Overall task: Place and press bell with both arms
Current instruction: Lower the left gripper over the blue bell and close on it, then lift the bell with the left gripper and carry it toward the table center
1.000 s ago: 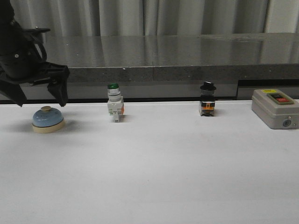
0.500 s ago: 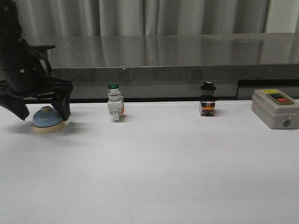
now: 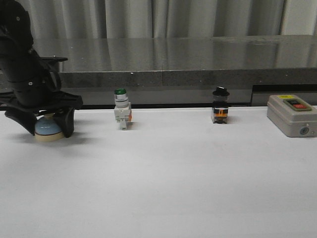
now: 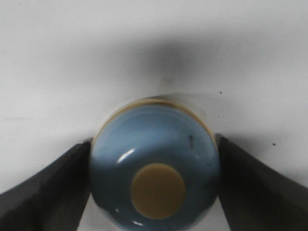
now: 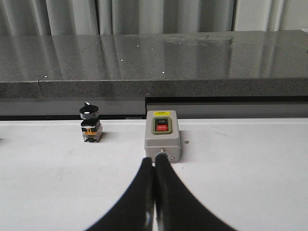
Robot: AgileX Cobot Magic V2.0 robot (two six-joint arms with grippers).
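Observation:
The pale-blue bell (image 3: pixel 48 129) with cream base and cream button stands on the white table at the far left. My left gripper (image 3: pixel 48 132) is low over it, open, with one black finger on each side of the dome. In the left wrist view the bell (image 4: pixel 154 139) fills the space between the fingers (image 4: pixel 57 183), which lie close against its sides; whether they touch is unclear. My right gripper (image 5: pixel 154 161) is shut and empty, shown only in the right wrist view, pointing at the grey box's front. The right arm is out of the front view.
A green-capped white push-button switch (image 3: pixel 122 110) stands right of the bell. A black-knobbed switch (image 3: pixel 220 105) (image 5: pixel 90 125) stands further right. A grey box with a red button (image 3: pixel 291 115) (image 5: pixel 162 136) is at the far right. A dark stone ledge (image 3: pixel 198 59) runs behind.
My left gripper has come down from above and left of the bell until its fingers straddle the dome. The bell and the other things have not moved.

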